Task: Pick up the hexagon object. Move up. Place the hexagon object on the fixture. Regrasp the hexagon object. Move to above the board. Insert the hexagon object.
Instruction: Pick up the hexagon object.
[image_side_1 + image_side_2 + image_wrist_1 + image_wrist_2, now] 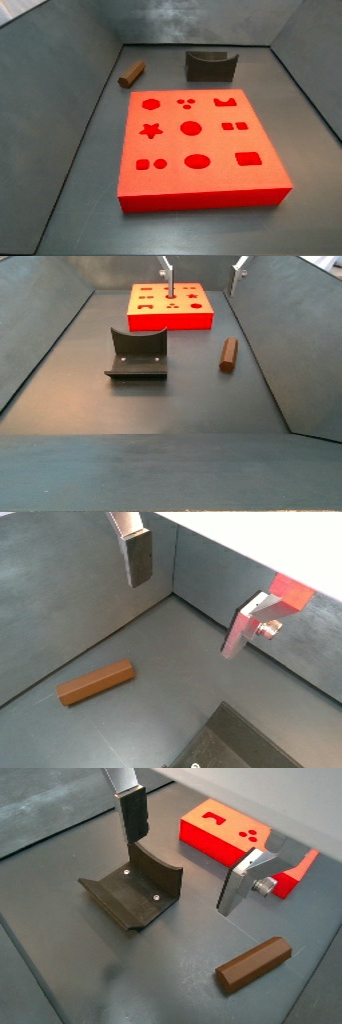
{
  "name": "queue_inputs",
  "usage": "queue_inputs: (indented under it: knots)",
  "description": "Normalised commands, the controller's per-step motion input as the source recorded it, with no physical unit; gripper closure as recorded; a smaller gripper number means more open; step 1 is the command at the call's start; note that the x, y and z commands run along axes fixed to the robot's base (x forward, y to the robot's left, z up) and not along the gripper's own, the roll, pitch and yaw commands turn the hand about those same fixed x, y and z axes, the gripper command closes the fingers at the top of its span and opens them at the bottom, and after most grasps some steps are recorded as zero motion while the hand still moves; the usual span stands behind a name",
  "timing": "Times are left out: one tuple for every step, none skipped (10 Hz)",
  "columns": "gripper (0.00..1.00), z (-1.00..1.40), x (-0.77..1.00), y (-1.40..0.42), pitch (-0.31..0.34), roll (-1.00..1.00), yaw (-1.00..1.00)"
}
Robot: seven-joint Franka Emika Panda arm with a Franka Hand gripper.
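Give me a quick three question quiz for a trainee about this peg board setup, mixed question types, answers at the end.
1. True or false: the hexagon object already sits in the fixture.
2. Multiple choice: the hand, fingers apart, holds A) the hexagon object, B) nothing, C) the fixture.
3. Fill in: in a side view, the board lies flat on the floor and the hexagon object lies on the floor ____ it.

Key
1. False: it lies on the floor, apart from the fixture.
2. B: nothing shows between the fingers in both wrist views.
3. Beside; they do not touch.
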Motion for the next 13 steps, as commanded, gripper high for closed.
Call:
queue_inputs:
  knots:
    - [0.00,-0.17,0.00,-0.03,-0.061,0.00,0.00]
    - [0.00,-0.75,-0.40,0.00,-0.111,-0.05,-0.20]
    - [0.00,-1.00,-0.77,0.00,-0.089,-0.03,-0.44]
    - [0.00,-1.00,-0.67,0.00,-0.054,-0.06,-0.51]
    - [0.00,-1.00,-0.56,0.00,-0.034,-0.07,-0.60]
    - [0.00,-1.00,-0.49,0.00,-0.034,-0.06,-0.68]
    - [0.00,-1.00,-0.50,0.00,-0.039,-0.06,-0.68]
    - [0.00,-1.00,-0.57,0.00,-0.053,-0.06,-0.63]
    - [0.00,-0.99,-0.64,0.00,-0.050,-0.06,-0.58]
    - [0.00,-0.95,-0.66,0.01,-0.036,-0.06,-0.56]
    - [0.00,-0.93,-0.66,0.02,-0.027,-0.06,-0.56]
    - [0.00,-0.94,-0.69,0.02,-0.059,-0.07,-0.57]
    - [0.00,-0.82,-0.45,0.00,-0.147,-0.12,-0.47]
